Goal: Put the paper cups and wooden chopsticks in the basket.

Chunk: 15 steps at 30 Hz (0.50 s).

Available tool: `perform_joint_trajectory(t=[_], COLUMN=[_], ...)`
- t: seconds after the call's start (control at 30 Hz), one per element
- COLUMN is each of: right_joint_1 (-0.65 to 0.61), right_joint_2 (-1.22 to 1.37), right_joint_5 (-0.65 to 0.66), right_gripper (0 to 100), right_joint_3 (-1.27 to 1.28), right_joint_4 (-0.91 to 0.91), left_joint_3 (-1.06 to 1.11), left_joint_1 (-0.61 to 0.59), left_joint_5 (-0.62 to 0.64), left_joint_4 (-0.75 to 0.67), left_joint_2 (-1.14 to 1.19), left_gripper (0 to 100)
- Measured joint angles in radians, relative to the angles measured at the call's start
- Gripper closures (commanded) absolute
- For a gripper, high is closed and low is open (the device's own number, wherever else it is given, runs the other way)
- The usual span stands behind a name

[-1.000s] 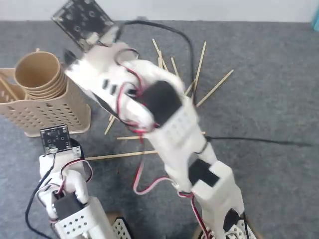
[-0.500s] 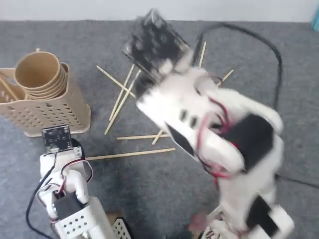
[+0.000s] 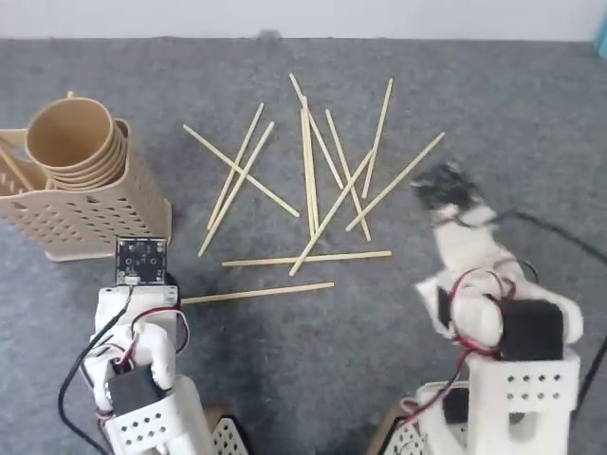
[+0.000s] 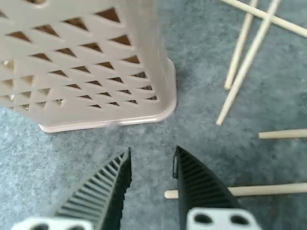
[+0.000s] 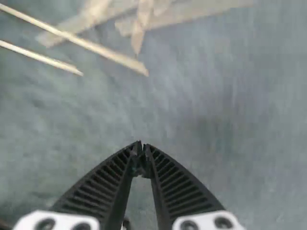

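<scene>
A stack of tan paper cups point(image 3: 71, 140) stands in the beige slotted basket point(image 3: 95, 216) at the far left. Several wooden chopsticks point(image 3: 311, 171) lie scattered on the grey mat in the middle, and one chopstick point(image 3: 256, 294) lies nearest the left arm point(image 3: 133, 332). My left gripper point(image 4: 152, 155) is open just above the mat, in front of the basket's wall point(image 4: 91, 62). The end of a chopstick point(image 4: 259, 189) passes behind one of its fingers. My right gripper point(image 5: 140, 147) is shut on nothing over bare mat, with chopsticks point(image 5: 96, 48) lying beyond it.
The right arm point(image 3: 493, 313) is folded back at the right side, its black cable point(image 3: 569, 237) trailing off to the right. A pale wall edge point(image 3: 303, 19) runs along the far side of the mat.
The right arm swung away from the basket side, across the chopsticks, and folded back to the right. The left arm's wrist shifted slightly to the right.
</scene>
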Motion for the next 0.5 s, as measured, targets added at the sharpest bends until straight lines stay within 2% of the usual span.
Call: perform_joint_trajectory(t=[0.1,0.2,0.3,0.4,0.5], right_joint_1=[0.195,0.319,0.341,0.358,0.358], right_joint_2=[-0.086,-0.16,-0.215,-0.242,-0.255], right_joint_5=[0.038,0.104,0.091,0.04,0.026], right_gripper=[99.1,99.1,99.1,99.1,99.1], right_joint_3=[0.227,0.39,0.548,0.601,0.669], right_joint_4=[-0.12,-0.219,-0.301,-0.348,-0.408], left_joint_3=[-0.014,-0.074,-0.181,-0.321,-0.474], left_joint_1=[0.015,0.041,0.068,0.101,0.164], left_joint_5=[-0.011,-0.026,-0.032,-0.038,-0.098], left_joint_4=[0.005,0.02,0.025,0.037,0.1], left_joint_2=[0.002,0.049,0.155,0.327,0.525], left_gripper=[86,86,86,86,86])
